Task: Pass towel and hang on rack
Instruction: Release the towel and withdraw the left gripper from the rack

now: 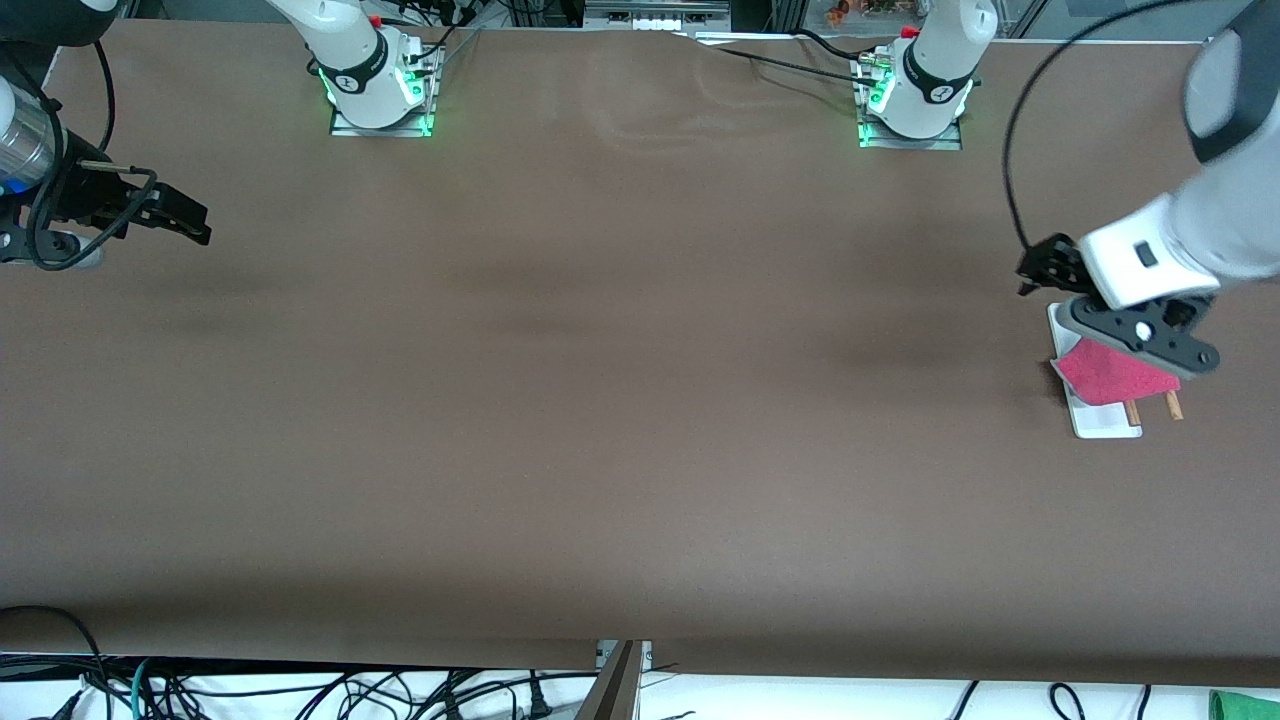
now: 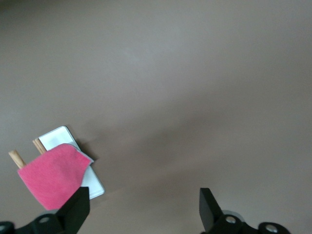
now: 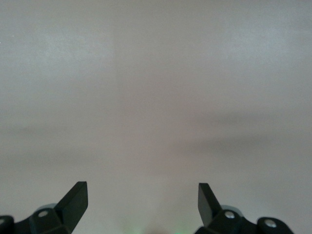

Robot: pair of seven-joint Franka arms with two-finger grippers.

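Both my grippers are spread and empty: left gripper [image 1: 1040,272] over the rack [image 1: 1105,420] at frame right, right gripper [image 1: 185,215] waiting upper left. Towel [image 1: 1110,375] drapes the rods; soft, light, best pinched at a corner.

white rounded arm links, black fingers [image 2: 78,204], black looping cables, green-lit bases, red buttons

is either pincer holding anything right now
Nothing is held. Both the left pincer and right pincer are open and empty; the towel lies draped over the rack.
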